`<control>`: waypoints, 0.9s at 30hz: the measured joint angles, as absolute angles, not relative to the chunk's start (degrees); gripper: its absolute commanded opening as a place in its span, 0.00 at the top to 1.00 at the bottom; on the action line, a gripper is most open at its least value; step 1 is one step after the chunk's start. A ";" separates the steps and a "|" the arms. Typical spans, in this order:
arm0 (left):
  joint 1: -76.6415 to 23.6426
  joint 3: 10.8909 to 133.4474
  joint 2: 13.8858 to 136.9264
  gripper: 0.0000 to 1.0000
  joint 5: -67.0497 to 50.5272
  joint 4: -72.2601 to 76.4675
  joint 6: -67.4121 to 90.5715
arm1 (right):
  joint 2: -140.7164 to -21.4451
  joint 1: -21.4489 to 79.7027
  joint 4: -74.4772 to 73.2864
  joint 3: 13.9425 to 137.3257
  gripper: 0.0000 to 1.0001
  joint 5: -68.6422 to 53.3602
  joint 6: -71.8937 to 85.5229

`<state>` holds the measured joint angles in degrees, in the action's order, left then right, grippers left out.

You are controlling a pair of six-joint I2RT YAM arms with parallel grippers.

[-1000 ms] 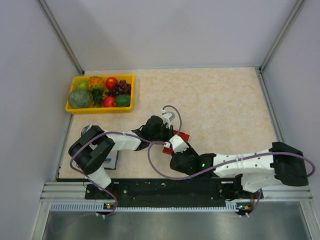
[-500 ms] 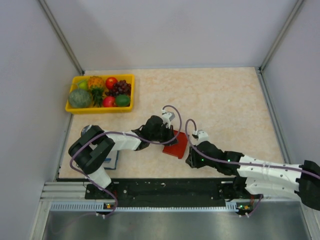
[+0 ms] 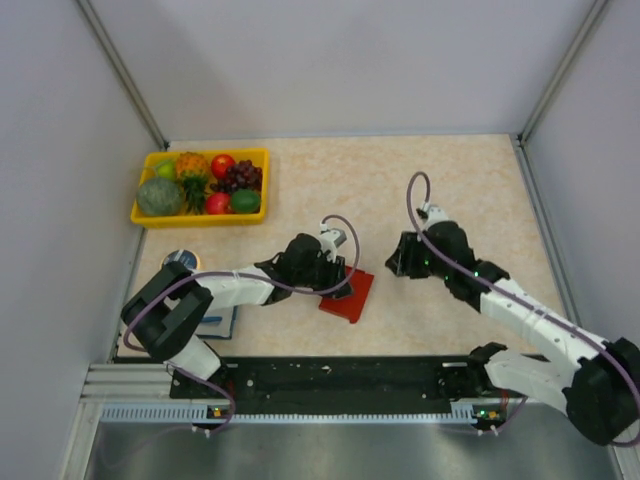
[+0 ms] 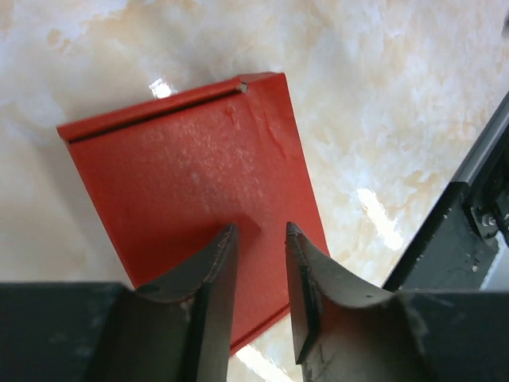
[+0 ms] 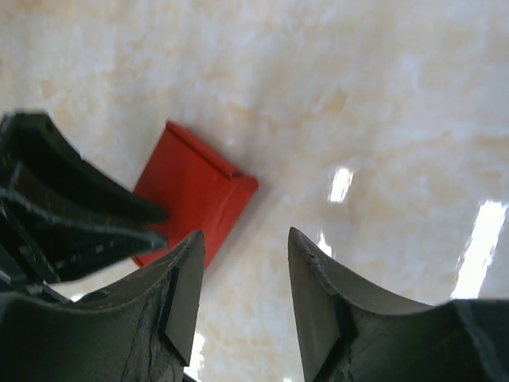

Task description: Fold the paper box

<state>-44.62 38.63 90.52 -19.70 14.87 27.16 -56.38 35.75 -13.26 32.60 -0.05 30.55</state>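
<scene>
The paper box [image 3: 347, 294] lies flat on the table [image 3: 450, 180], well apart from the yellow fruit tray [image 3: 200, 219], out to the tray's right and nearer my side. In the left wrist view it reads as a red panel with a narrow strip creased over along one edge and a soft crease running down one side.

My left gripper [image 4: 260, 231] sits right over the box, on the side facing the tray, its jaws parted only a little with nothing between them. Whether the tips touch the card I cannot tell. My right gripper [image 5: 244, 239] hangs farther from the tray than the box does, jaws moderately apart and empty, looking down at the box's far corner.

I judge the folding is barely under way, with the next flap yet to be raised. To do it well I want the left tips pressing down just inside the crease as an anchor. The right gripper should come in low at the free edge. The table is glossy and the card is thin, so any sideways push may skate the box instead of bending it.
</scene>
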 measured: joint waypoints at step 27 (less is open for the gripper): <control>-45.91 17.47 68.84 0.39 -14.76 10.22 74.15 | -97.43 27.44 -9.26 53.49 0.57 -33.52 15.62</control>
